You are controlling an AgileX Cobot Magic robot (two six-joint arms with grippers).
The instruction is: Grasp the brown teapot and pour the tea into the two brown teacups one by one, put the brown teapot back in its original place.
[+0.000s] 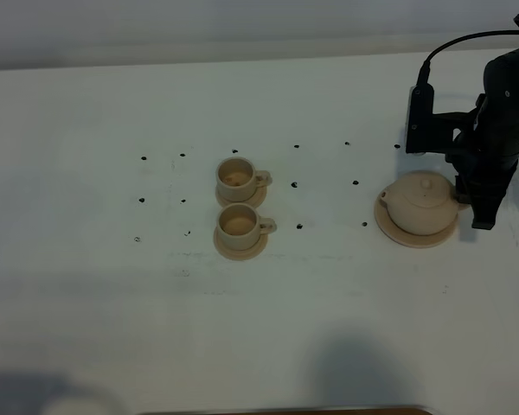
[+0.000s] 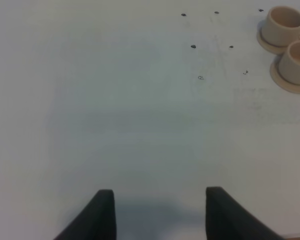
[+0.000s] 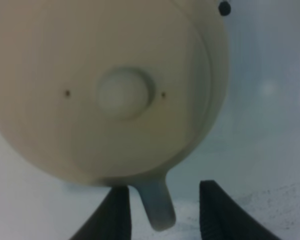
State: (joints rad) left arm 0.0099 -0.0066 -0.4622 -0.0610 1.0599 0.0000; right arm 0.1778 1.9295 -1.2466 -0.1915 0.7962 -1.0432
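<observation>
The brown teapot (image 1: 422, 204) stands upright with its lid on, on its wide tan saucer (image 1: 400, 233) at the right of the table. My right gripper (image 1: 473, 207) is low at the teapot's right side. In the right wrist view the teapot (image 3: 90, 90) fills the frame, and its handle (image 3: 157, 207) lies between my open right gripper's (image 3: 162, 217) fingers, untouched. The two brown teacups (image 1: 235, 179) (image 1: 238, 225) sit on small saucers mid-table, handles to the right. My left gripper (image 2: 160, 215) is open and empty above bare table, with the cups (image 2: 285, 25) (image 2: 297, 62) far off.
Small black dots (image 1: 297, 226) mark the white tabletop (image 1: 329, 303) around the cups and between cups and teapot. A black cable (image 1: 454, 43) loops above the right arm. The left arm does not show in the exterior view.
</observation>
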